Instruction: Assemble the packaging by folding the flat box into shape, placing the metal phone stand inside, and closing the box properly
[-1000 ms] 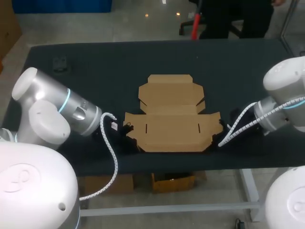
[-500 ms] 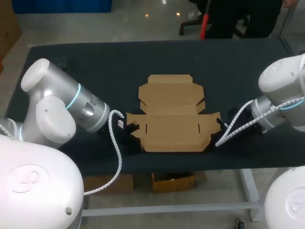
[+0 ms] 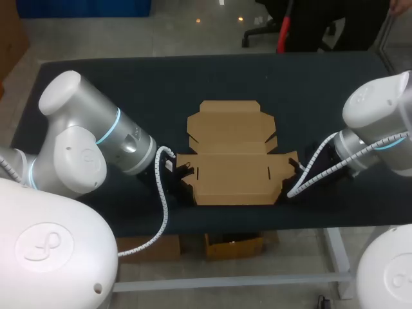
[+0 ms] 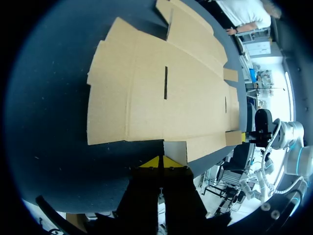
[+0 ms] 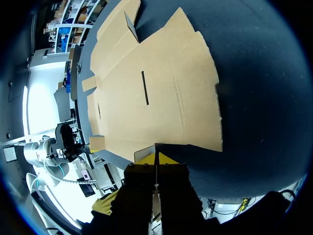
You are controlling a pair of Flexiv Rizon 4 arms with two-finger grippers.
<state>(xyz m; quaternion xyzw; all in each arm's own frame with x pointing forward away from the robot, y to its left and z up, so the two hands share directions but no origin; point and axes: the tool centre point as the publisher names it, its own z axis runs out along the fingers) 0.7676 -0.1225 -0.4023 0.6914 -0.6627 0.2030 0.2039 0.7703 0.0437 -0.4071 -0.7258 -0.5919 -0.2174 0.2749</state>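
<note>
Both arms [image 3: 122,145] low — fingers [image 4: 152,163] tight on flat box [image 3: 232,175] corners

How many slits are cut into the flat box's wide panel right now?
2 in the flat box: the left slit near its left end, the right slit near its right end. No others show.
</note>
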